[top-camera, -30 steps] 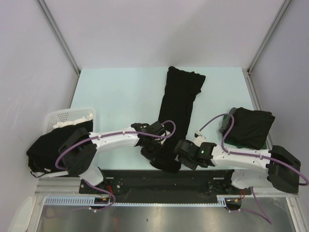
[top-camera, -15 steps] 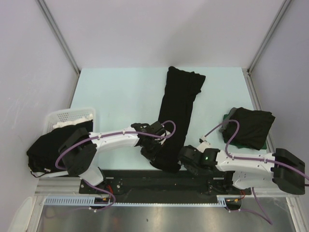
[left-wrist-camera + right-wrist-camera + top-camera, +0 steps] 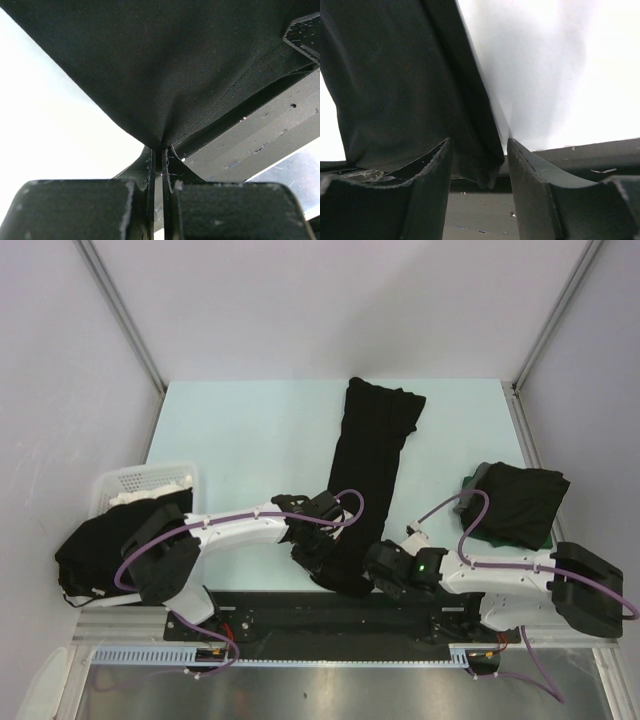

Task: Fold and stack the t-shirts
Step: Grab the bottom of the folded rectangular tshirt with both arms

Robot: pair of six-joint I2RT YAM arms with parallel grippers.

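One black t-shirt (image 3: 370, 460), folded into a long strip, runs from the table's far middle down to the near edge. My left gripper (image 3: 318, 558) is shut on the strip's near left corner; in the left wrist view the cloth (image 3: 165, 65) puckers into the closed left gripper (image 3: 161, 150). At the strip's near right corner my right gripper (image 3: 372, 575) stands open. In the right wrist view that corner of the shirt (image 3: 405, 90) hangs between the spread fingers of the right gripper (image 3: 479, 150), not pinched.
A folded dark t-shirt pile (image 3: 515, 502) lies at the right of the table, behind the right arm. At the left stands a white slotted basket (image 3: 150, 480) with black cloth (image 3: 95, 550) spilling over its near side. The table's black front rail (image 3: 330, 605) runs just below both grippers.
The right arm has barely moved, keeping its open jaws at the strip's near right corner, and the jaws have narrowed a little. The left arm has kept still, holding its corner.
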